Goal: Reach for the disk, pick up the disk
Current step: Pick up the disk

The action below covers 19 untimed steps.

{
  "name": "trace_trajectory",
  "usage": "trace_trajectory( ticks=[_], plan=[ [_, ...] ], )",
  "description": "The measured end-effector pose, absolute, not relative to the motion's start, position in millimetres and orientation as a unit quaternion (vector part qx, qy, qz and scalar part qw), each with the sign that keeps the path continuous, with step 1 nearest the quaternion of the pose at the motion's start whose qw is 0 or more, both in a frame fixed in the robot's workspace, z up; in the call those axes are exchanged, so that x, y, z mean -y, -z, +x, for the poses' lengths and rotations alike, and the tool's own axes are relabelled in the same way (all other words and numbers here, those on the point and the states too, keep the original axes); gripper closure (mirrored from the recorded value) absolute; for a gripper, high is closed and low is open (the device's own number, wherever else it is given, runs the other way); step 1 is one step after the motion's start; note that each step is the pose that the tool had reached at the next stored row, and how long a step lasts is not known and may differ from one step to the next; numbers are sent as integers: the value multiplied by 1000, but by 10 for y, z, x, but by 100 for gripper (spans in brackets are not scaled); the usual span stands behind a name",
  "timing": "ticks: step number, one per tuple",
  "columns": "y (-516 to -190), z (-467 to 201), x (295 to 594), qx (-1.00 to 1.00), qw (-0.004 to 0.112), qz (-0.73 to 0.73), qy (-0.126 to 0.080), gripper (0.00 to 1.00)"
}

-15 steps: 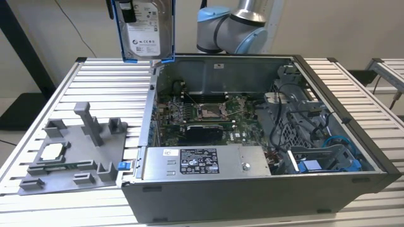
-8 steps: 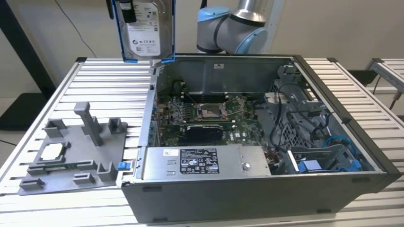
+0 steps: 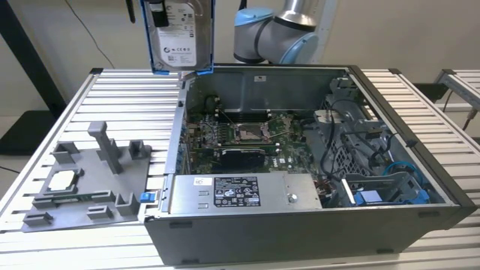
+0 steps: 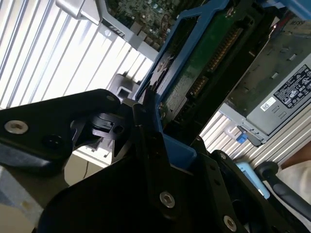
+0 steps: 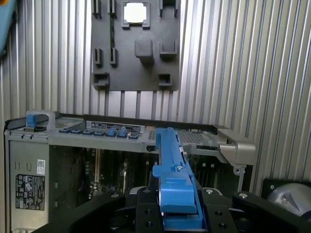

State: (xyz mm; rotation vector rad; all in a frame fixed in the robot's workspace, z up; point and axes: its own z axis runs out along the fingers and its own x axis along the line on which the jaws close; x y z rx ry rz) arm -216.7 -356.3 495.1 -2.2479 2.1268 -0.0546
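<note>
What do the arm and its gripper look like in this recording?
The arm has thick rounded silver-grey joints with light blue caps. The gripper is black, built of flat angular plates and links fastened with small silver screws, as seen in both wrist views.
</note>
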Motion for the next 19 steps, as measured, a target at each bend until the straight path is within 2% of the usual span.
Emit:
trace_trajectory(
  ticks=[19],
  plan=[
    [-4949,-1431,3563,-687,19,-726,13,100]
  ],
)
